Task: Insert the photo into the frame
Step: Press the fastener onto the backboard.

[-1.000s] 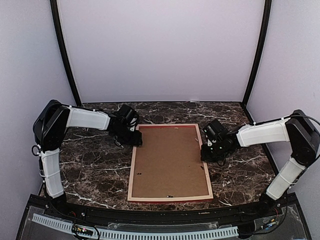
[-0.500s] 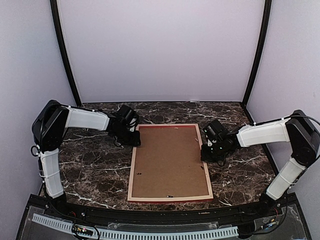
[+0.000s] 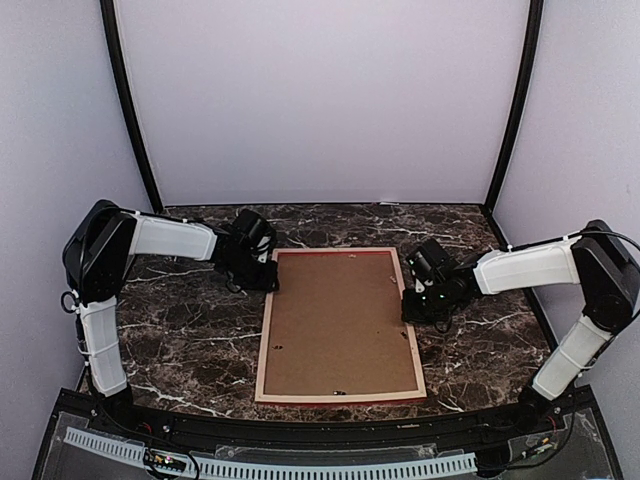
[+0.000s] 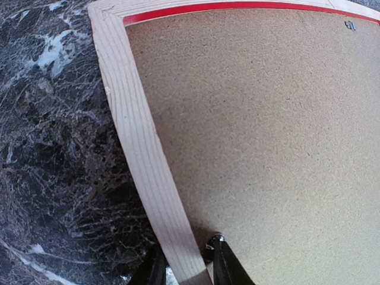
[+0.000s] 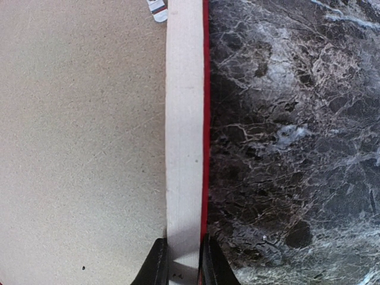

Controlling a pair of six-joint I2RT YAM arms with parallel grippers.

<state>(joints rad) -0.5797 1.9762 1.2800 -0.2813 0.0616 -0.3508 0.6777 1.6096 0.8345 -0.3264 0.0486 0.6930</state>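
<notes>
The frame [image 4: 139,148] lies back-up on the marble worktop [image 3: 180,340], its long axis running away from the arms, with a brown backing board [image 3: 340,320] inside it (the photo is not in view). The right end effector [image 5: 182,255] pinches the right rail. The left end effector [image 4: 187,256], narrow, straddles the left rail near the far corner, grip unclear.

Left arm [image 3: 170,237] and right arm [image 3: 525,268] alike, white shells on long links, black joints, bulky black shoulder housings, thin black cables looping off them, left hand [image 3: 270,284] and right hand [image 3: 412,312] black, tapered fingers [image 5: 157,264]
</notes>
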